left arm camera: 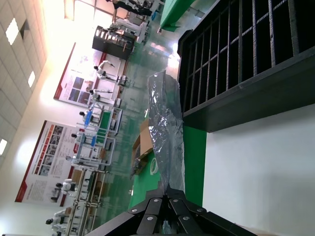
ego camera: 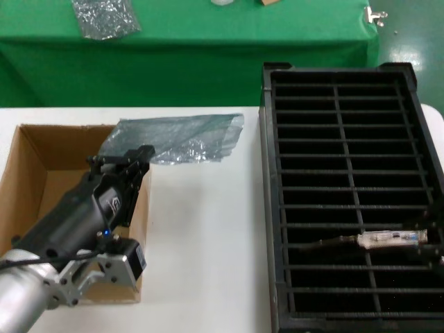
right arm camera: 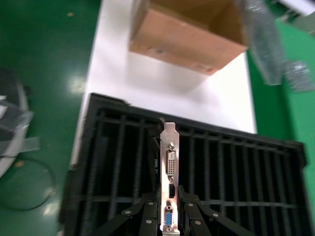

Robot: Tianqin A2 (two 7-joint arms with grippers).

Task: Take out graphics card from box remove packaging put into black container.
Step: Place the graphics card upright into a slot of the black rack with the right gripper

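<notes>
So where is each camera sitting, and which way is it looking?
Head view: up on the robot's head, looking down at the box, black container and left gripper.
Left wrist view: on the left arm, along its gripper's fingers at the packaging.
Right wrist view: on the right arm, over its gripper clamping the graphics card.
All three share the black container.

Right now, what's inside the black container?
One graphics card is held above the slots of the black container, its bracket between the right gripper fingers. The visible slots look empty; slot bottoms are too dark to see.
</notes>
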